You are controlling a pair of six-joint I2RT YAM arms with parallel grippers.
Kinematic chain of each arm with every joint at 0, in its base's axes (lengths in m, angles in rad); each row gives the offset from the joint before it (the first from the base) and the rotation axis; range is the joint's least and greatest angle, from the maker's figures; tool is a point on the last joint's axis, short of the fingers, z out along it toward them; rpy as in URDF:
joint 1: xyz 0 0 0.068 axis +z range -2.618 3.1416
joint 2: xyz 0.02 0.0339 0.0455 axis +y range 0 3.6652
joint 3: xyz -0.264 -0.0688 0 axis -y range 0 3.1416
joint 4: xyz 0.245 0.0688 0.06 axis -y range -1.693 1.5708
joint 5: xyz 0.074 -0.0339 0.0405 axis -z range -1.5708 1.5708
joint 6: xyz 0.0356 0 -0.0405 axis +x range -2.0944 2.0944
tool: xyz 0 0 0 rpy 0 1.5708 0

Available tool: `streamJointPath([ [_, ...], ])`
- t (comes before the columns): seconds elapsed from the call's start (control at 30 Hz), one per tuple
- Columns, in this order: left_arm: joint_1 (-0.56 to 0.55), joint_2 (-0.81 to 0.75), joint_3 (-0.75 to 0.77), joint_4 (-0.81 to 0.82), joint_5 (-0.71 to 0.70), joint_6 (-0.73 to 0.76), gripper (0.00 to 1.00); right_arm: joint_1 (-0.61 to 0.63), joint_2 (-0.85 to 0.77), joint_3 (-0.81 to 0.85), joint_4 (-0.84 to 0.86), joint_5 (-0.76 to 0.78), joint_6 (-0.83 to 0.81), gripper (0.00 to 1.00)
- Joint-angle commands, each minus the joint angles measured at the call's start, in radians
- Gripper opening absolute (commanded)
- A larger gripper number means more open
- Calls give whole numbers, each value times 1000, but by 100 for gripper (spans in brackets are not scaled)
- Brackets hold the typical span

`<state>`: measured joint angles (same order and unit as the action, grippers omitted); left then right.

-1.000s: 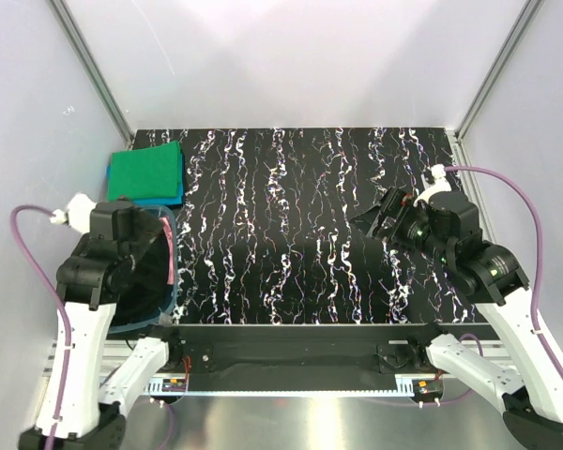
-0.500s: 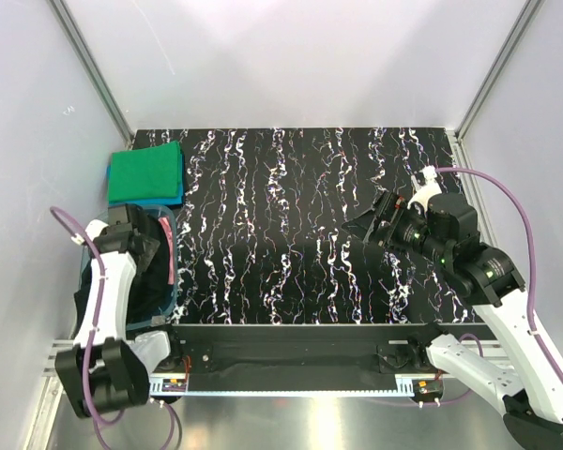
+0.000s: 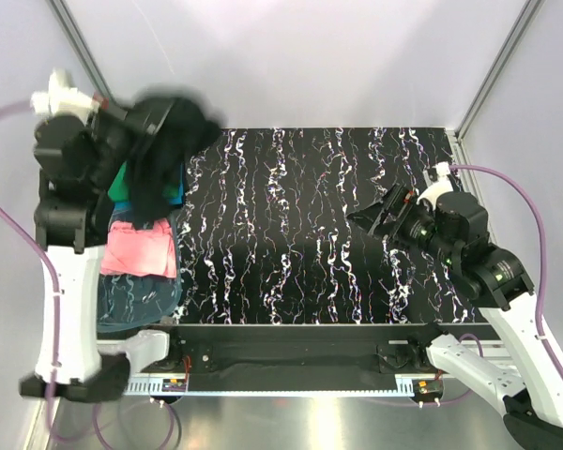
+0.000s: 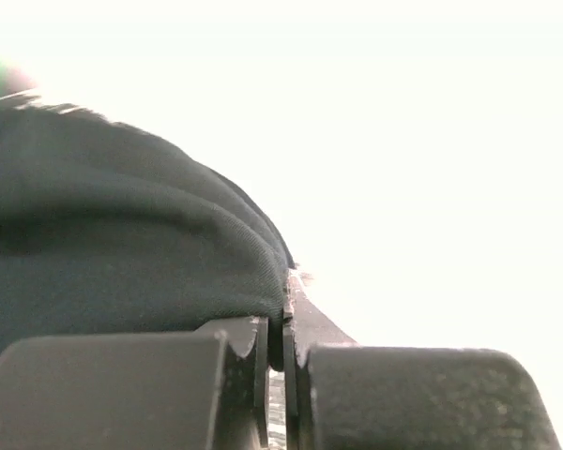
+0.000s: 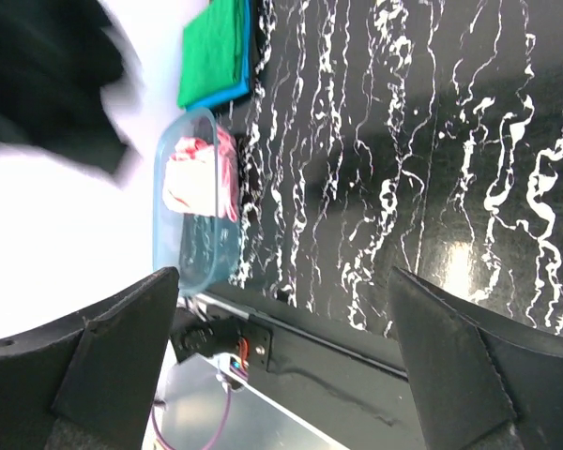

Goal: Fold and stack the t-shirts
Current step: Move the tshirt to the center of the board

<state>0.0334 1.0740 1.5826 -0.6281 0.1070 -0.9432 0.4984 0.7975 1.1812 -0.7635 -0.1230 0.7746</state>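
The left tool (image 4: 283, 328) is clenched on a fold of the black t-shirt (image 3: 164, 155). The shirt hangs bunched in the air, above and just beyond the far end of the clear plastic tub (image 5: 183, 248). The picture is blurred there, so the shirt's full shape cannot be made out. A pink t-shirt (image 3: 139, 248) lies crumpled inside the tub. A green t-shirt (image 5: 216, 47) sits folded on a blue one (image 5: 227, 94), just past the tub's far end.

The right tool (image 5: 283, 272) is spread wide and empty. It hovers well away from the tub, across the counter (image 3: 310, 234).

To do this step well, the black shirt probably needs carrying away from the tub to open counter. It should be laid flat, not dropped in a heap. The free tool could catch a second corner to spread it.

The counter is black with white marbled streaks and slightly glossy. Plain white walls with metal corner posts enclose it.
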Motion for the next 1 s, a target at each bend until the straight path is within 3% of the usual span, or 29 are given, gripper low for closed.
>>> streamJointPath([
  [0.0,-273,118,241,235,250,-9,0,8,-6,47,23,51,41,100],
  [0.13,-476,109,128,378,260,-5,0,8,-24,61,-34,104,43,100],
  [0.23,-558,52,-160,450,247,-18,11,8,-53,49,-88,151,38,100],
  [0.3,-598,41,-407,485,258,-31,12,9,-81,35,-120,173,41,100],
  [0.37,-625,53,-630,511,257,-35,21,8,-107,9,-164,186,52,100],
  [0.43,-655,101,-760,524,243,-48,38,8,-124,-38,-206,207,64,100],
  [0.5,-664,138,-864,445,205,-25,48,8,-141,-81,-235,233,94,100],
  [0.6,-672,152,-885,311,93,26,62,8,-133,-181,-283,273,137,99],
  [0.7,-673,118,-865,277,33,78,76,8,-78,-265,-229,299,130,97],
  [0.83,-668,199,-726,231,-56,119,81,8,84,-240,-61,352,66,92],
  [0.87,-667,225,-698,208,-131,122,80,0,189,-214,-40,356,19,89],
  [0.97,-664,293,-688,211,-248,80,80,-67,406,-106,-70,422,8,80],
])
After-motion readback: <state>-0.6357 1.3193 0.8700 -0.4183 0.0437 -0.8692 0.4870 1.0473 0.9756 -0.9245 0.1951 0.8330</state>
